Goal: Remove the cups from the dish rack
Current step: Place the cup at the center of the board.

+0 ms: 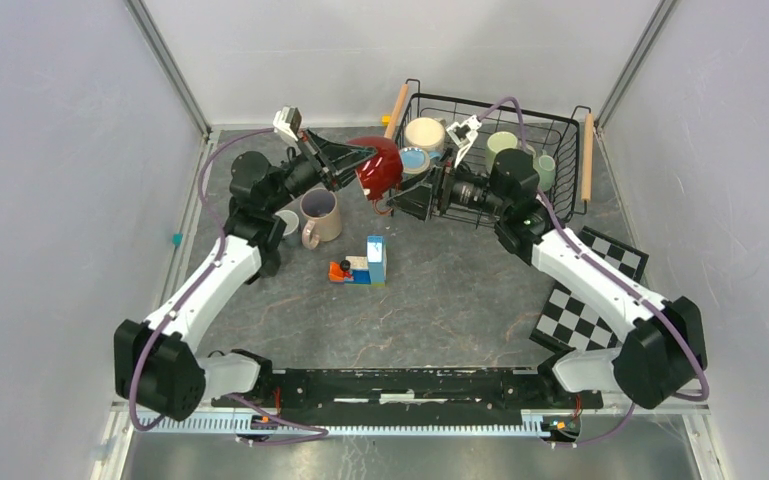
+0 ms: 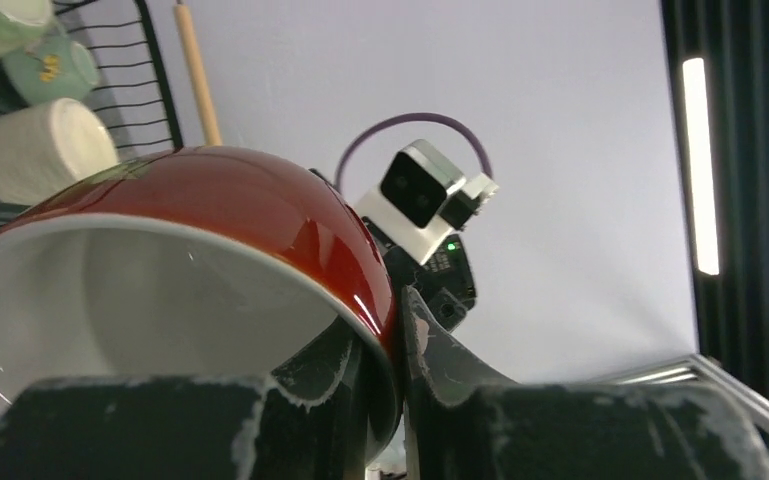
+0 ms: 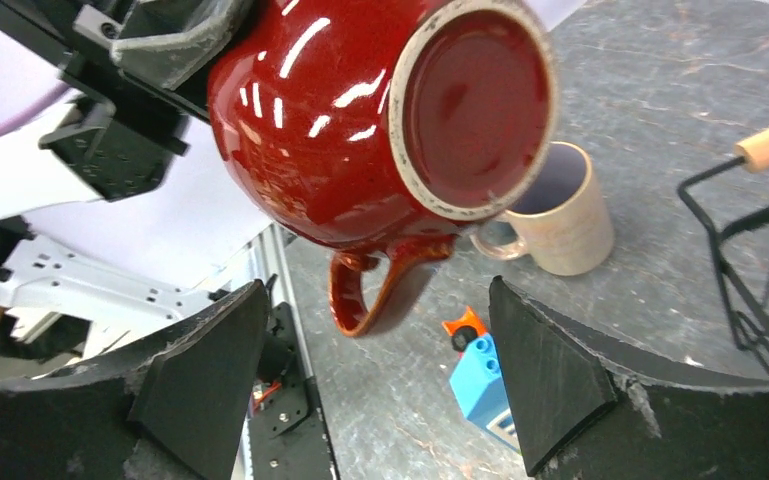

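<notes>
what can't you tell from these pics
- Top view: the right arm covers the dish rack front, so the cup count inside is unsure.
- Left wrist view: the red mug blocks the table.
- Right wrist view: a finger cuts off the blue toy block.

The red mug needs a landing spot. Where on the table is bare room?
Bare stretches: between the toy blocks and the checkerboard, and from the blocks toward the arm bases. Crowded: around the beige mug by the left arm, and inside the dish rack.
</notes>
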